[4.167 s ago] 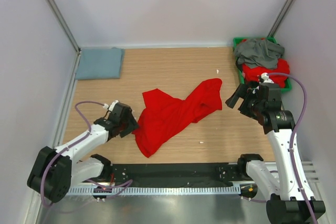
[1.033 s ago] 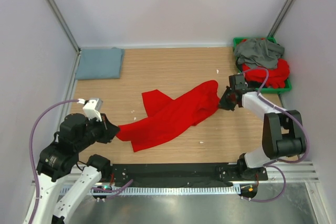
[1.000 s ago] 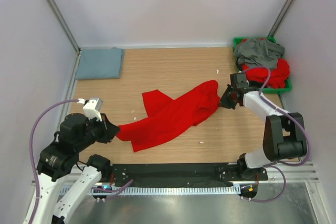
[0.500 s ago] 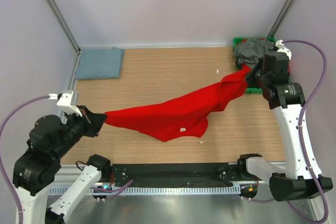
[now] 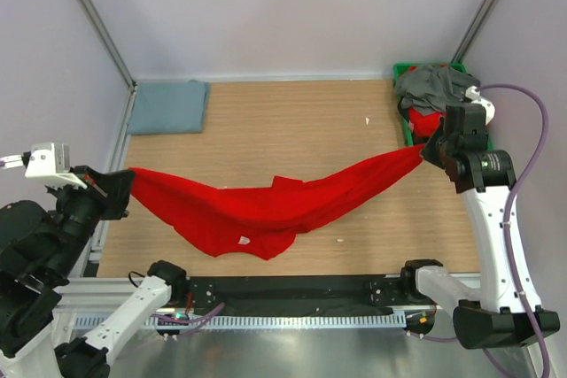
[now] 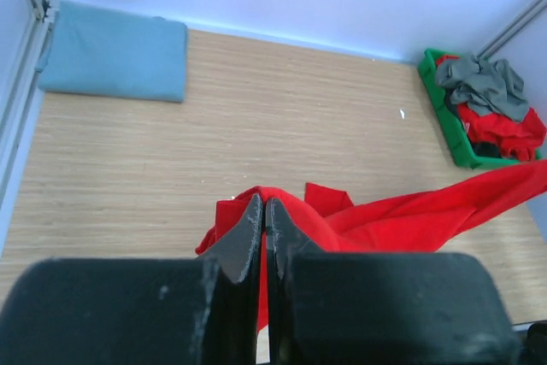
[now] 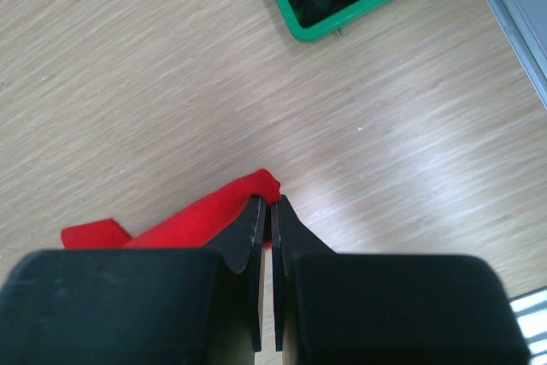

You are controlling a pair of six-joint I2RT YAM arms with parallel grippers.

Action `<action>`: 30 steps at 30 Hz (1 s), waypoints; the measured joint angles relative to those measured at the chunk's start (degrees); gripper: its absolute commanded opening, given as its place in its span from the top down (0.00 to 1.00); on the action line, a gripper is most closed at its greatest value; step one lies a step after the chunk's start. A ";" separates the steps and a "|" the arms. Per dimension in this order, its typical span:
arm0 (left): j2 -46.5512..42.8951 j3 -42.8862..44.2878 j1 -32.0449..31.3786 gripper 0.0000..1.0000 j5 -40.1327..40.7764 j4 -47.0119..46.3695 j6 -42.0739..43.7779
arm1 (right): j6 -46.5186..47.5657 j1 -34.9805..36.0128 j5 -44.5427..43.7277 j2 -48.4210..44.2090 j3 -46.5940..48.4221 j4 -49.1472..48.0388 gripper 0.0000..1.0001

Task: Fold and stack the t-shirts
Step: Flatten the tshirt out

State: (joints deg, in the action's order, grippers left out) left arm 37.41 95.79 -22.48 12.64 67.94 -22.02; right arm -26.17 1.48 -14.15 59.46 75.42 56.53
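Observation:
A bright red t-shirt (image 5: pixel 266 205) hangs stretched in the air between both arms, sagging in the middle above the wooden table. My left gripper (image 5: pixel 128 185) is shut on its left end, high at the table's left edge; in the left wrist view the red t-shirt (image 6: pixel 410 215) runs from the closed left gripper (image 6: pixel 265 205) off to the right. My right gripper (image 5: pixel 423 150) is shut on the right end, next to the bin; the right wrist view shows a fold of the red t-shirt (image 7: pixel 205 211) pinched in the right gripper (image 7: pixel 268 203). A small white label (image 5: pixel 241 239) shows on the hanging hem.
A green bin (image 5: pixel 407 126) at the back right holds a dark grey t-shirt (image 5: pixel 434 86) over red ones (image 5: pixel 461 126). A folded blue-grey t-shirt (image 5: pixel 166 106) lies at the back left corner. Metal frame posts and white walls enclose the table (image 5: pixel 292 117).
Both arms have lifted and pulled apart, raising the red t-shirt off the table and stretching it taut. The left gripper moved further left and up; the right stayed near the bin.

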 measured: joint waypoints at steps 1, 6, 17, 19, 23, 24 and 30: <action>0.11 0.46 0.00 1.00 0.28 -0.17 0.00 | 0.15 0.00 -0.09 -1.14 -1.07 0.04 0.99; 0.13 -0.70 -0.02 1.00 0.42 -0.09 0.02 | 0.81 0.00 -0.07 -6.16 -4.83 0.35 0.99; 8.68 23.37 -3.67 1.00 0.04 -2.23 3.48 | 3.91 -0.07 -10.03 -3.61 25.16 1.84 0.99; 9.42 26.75 -4.83 1.00 -0.96 -3.98 4.44 | 3.96 -0.09 -11.76 -5.33 28.63 -0.63 0.99; 5.77 22.45 -5.64 1.00 -4.37 -10.05 5.97 | 2.73 -0.11 -12.48 -14.56 20.11 -5.03 0.78; 3.56 18.82 -5.64 1.00 -4.87 -11.76 6.03 | 1.75 -0.11 -12.46 -17.33 16.04 -5.42 0.57; -6.64 -3.85 -5.66 1.00 -5.11 -11.56 4.96 | -4.66 -0.24 -8.28 -18.69 -10.19 -3.91 0.00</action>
State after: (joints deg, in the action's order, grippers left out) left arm 30.76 91.94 -28.14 7.53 56.38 -17.06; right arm -30.83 1.23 -22.44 40.77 65.23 52.62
